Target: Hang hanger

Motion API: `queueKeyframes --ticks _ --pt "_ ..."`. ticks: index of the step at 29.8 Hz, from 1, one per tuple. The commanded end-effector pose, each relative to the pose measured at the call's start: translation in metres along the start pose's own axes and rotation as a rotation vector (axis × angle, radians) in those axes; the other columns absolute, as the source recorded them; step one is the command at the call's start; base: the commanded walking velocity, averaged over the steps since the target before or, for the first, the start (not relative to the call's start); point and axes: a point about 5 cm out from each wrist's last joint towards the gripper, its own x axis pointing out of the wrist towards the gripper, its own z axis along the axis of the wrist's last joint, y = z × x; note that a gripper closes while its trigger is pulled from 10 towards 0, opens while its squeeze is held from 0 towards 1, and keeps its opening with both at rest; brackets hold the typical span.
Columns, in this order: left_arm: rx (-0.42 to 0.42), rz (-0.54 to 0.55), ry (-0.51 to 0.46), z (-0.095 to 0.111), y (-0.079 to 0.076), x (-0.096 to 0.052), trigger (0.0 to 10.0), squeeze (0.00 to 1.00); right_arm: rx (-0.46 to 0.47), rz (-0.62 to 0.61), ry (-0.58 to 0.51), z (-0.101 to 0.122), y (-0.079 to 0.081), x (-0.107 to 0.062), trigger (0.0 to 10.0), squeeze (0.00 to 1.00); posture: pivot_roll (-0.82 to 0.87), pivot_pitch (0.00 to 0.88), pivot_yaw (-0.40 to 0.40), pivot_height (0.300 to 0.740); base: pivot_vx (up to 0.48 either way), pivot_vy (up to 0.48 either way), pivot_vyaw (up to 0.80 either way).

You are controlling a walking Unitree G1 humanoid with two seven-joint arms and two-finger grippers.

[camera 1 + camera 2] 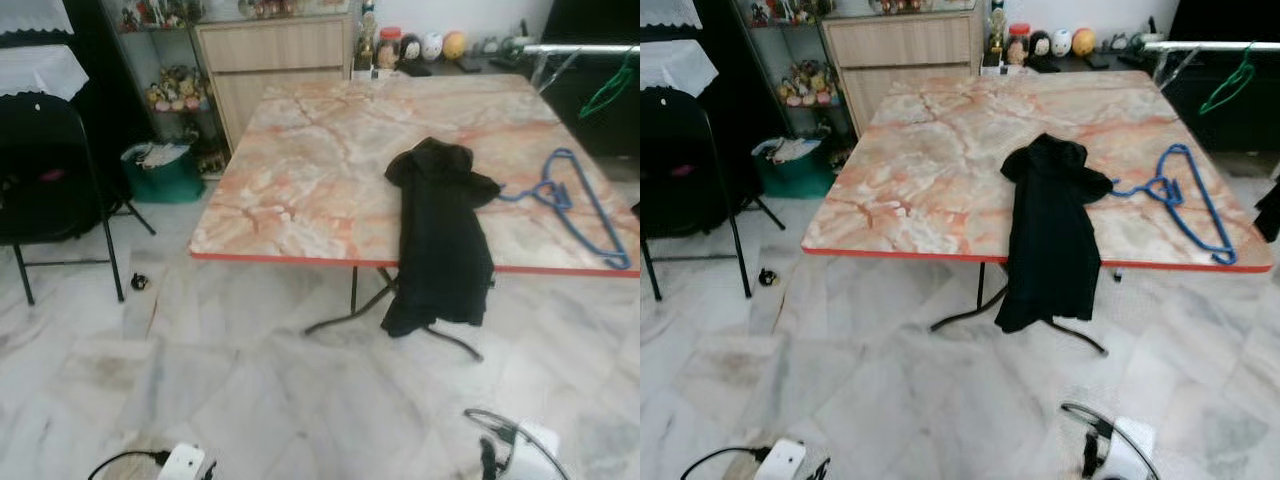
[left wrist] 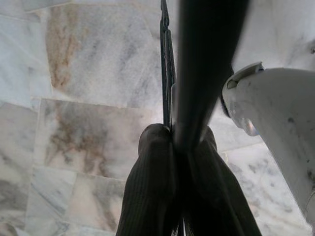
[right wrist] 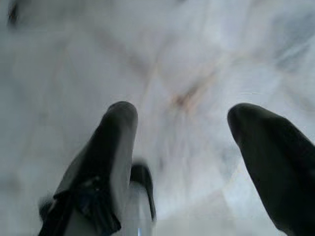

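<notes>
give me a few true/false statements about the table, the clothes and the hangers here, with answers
1. A blue hanger lies flat on the marble-patterned table. True.
2. The black garment is folded neatly in the middle of the table. False: it is draped over the near edge, its lower part hanging toward the floor.
3. A green hanger hangs from a rail beyond the table's far right corner. True.
4. The right gripper is shut on the blue hanger. False: its fingers stand apart over the floor, holding nothing.
5. The black chair stands to the right of the table. False: it stands to the left.
</notes>
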Motion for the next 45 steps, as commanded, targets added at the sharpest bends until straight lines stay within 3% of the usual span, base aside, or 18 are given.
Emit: queueKeyframes --ticks 1,3,6,11,16,21,24,30,38,45 --pt "0.003 0.008 0.014 -0.006 0.002 0.0 10.0 0.0 -0.069 0.031 0.092 -0.019 0.004 -0.003 10.0 0.0 0.02 0.0 0.052 0.74 0.0 0.0 0.0" --pt "0.006 0.006 0.01 -0.006 0.002 0.0 10.0 0.0 -0.126 0.035 0.132 -0.026 0.005 -0.004 10.0 0.0 0.03 0.0 0.046 0.74 0.0 0.0 0.0" --pt "0.009 0.006 -0.006 -0.005 0.002 0.0 10.0 0.0 -0.041 0.038 0.117 -0.025 0.01 -0.003 10.0 0.0 0.01 0.0 0.052 0.74 0.0 0.0 0.0" --pt "0.031 -0.002 -0.012 -0.005 0.001 0.0 10.0 0.0 -0.089 0.106 0.117 -0.024 0.019 -0.002 10.0 0.0 -0.01 0.0 0.051 0.74 0.0 0.0 0.0" --pt "0.04 -0.006 -0.016 -0.005 0.001 0.0 10.0 0.0 -0.139 0.099 0.154 -0.041 0.005 -0.008 10.0 0.0 -0.03 0.0 0.059 0.74 0.0 0.0 0.0" --pt "0.067 -0.005 -0.022 -0.005 0.002 -0.001 10.0 0.0 -0.085 0.062 0.17 -0.041 -0.01 -0.008 10.0 0.0 -0.02 0.0 0.06 0.74 0.0 0.0 0.0" --pt "0.071 -0.003 -0.025 -0.006 0.002 -0.001 10.0 0.0 -0.113 0.07 0.181 -0.036 -0.009 -0.005 10.0 0.0 -0.01 0.0 0.053 0.74 0.0 0.0 0.0" --pt "0.088 -0.007 -0.019 -0.007 0.001 -0.001 10.0 0.0 -0.083 0.051 0.178 -0.026 -0.007 -0.001 10.0 0.0 0.0 0.0 0.054 0.74 0.0 0.0 0.0" --pt "0.095 -0.008 -0.017 -0.009 0.001 -0.001 10.0 0.0 -0.126 0.094 0.194 -0.038 0.023 -0.006 10.0 0.0 0.0 0.0 0.058 0.74 0.0 0.0 0.0" --pt "0.094 -0.004 -0.021 -0.007 0.002 -0.001 10.0 0.0 -0.158 0.127 0.18 -0.032 0.045 -0.005 10.0 0.0 0.0 0.0 0.065 0.74 0.0 -0.226 0.0"
